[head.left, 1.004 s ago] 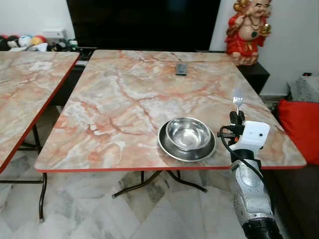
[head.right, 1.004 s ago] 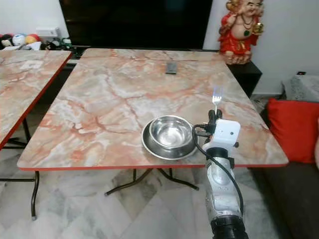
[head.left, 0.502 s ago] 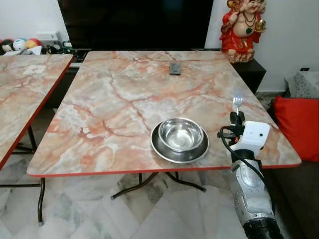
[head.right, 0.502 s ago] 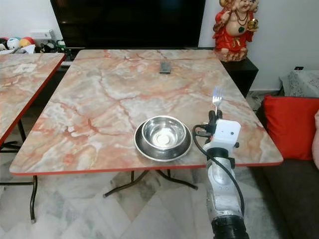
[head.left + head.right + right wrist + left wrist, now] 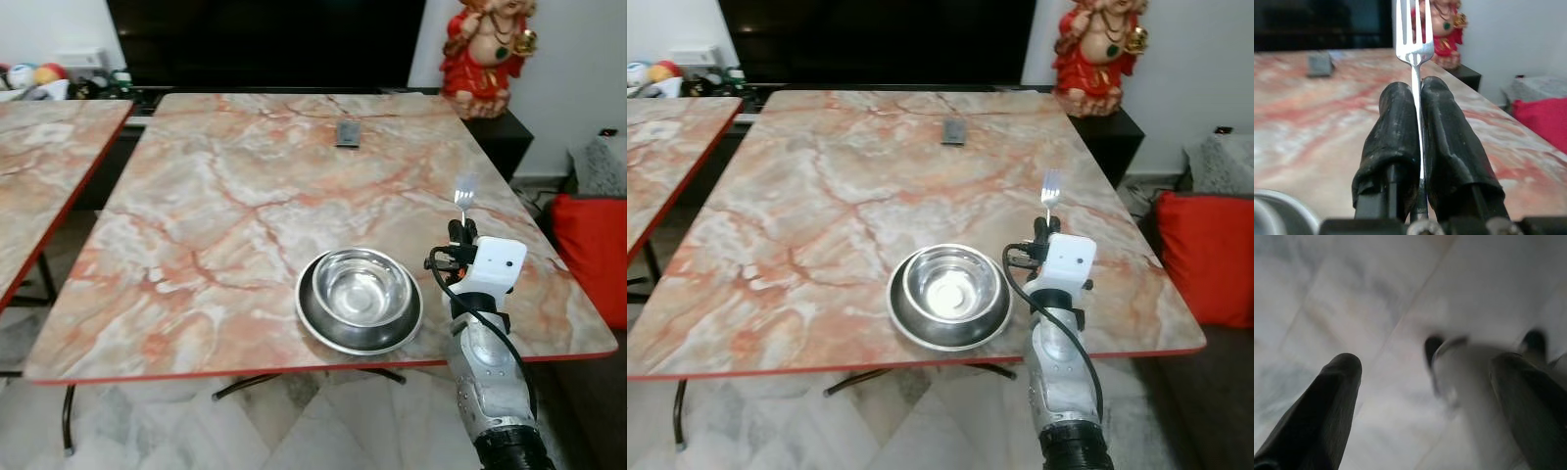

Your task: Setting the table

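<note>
**Fork in hand, 1 place half laid**

While the steel bowl point(image 5: 361, 289) already sits nested in a steel plate point(image 5: 323, 331) near the front edge of the marble table point(image 5: 235, 196), the fork point(image 5: 1050, 186) is not yet down. It is about level, tines forward, its handle pinched between the closed fingers point(image 5: 1398, 142) of the right gripper point(image 5: 461, 231), which hovers over the table just right of the plate. The bowl looks empty, showing only a bright reflection in its bottom, and the plate holds nothing but the bowl.

I judge that laying the fork flat beside the plate is what remains. The left gripper point(image 5: 1425, 396) hangs idle over the floor tiles, fingers spread apart. Far beyond the right gripper lies a small dark remote point(image 5: 348, 133).
</note>
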Robot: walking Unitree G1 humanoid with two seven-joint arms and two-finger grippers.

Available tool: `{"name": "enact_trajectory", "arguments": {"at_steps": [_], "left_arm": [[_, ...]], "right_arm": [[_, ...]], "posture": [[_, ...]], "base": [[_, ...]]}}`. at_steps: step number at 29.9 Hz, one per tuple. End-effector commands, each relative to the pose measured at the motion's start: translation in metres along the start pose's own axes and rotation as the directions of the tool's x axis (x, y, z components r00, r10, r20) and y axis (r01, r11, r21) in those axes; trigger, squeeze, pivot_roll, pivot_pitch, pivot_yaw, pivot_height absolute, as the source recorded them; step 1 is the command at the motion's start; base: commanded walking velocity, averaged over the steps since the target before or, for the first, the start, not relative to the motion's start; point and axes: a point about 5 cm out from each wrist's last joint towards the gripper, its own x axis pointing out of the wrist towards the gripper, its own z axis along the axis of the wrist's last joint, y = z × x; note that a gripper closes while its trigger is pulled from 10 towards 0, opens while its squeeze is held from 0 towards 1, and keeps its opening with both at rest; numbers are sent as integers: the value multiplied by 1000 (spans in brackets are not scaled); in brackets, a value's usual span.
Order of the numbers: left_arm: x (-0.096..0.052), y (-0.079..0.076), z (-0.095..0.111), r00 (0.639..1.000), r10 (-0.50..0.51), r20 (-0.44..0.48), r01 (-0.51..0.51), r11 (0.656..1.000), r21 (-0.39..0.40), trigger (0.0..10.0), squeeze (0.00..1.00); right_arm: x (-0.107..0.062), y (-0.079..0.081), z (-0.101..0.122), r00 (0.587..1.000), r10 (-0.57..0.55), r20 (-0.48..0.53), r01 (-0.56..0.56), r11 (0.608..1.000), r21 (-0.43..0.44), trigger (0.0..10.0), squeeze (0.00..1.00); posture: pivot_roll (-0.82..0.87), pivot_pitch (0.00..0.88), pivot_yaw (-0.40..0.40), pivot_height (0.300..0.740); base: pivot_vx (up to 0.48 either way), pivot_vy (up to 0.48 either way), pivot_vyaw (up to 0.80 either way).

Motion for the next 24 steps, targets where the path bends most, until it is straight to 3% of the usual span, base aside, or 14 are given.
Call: {"name": "enact_trajectory", "arguments": {"at_steps": [1, 8, 14, 17, 18, 19, 24], "left_arm": [[-7, 4, -23, 998, 7, -70, -6, 1000, 7, 10000, 0], [-7, 4, -22, 998, 3, -68, -3, 1000, 9, 10000, 0], [-6, 4, -20, 998, 1, -60, 0, 1000, 10, 10000, 0], [-6, 3, -20, 998, -3, -59, 4, 1000, 12, 10000, 0], [-6, 2, -19, 998, -7, -58, 8, 1000, 14, 10000, 0], [-6, 2, -19, 998, -8, -58, 9, 1000, 14, 10000, 0], [-6, 2, -19, 998, -11, -56, 12, 1000, 16, 10000, 0]], "right_arm": [[1, 10, 4, 1000, 20, 17, -20, 1000, 17, 10000, 0], [7, 8, 6, 1000, 8, 17, -8, 1000, 2, 10000, 0], [23, -2, 12, 999, -34, 10, 34, 999, -29, 10000, 0], [31, -10, 6, 995, -75, -72, 70, 994, -78, 10000, 0], [34, -10, -5, 981, -57, -186, 34, 992, -123, 10000, 0], [35, -10, -9, 973, -49, -226, 17, 990, -139, 10000, 0], [37, -15, -21, 946, -49, -319, 23, 996, -84, 10000, 0]], "posture": [[9, 100, -29, 740], [10, 99, -26, 740], [12, 92, -24, 740], [7, 88, -23, 740], [5, 86, -22, 740], [5, 86, -22, 740], [11, 80, -24, 740]], "base": [[0, 0, 0], [0, 0, 0], [0, 0, 0], [0, 0, 0], [0, 0, 0], [0, 0, 0], [0, 0, 0]]}}
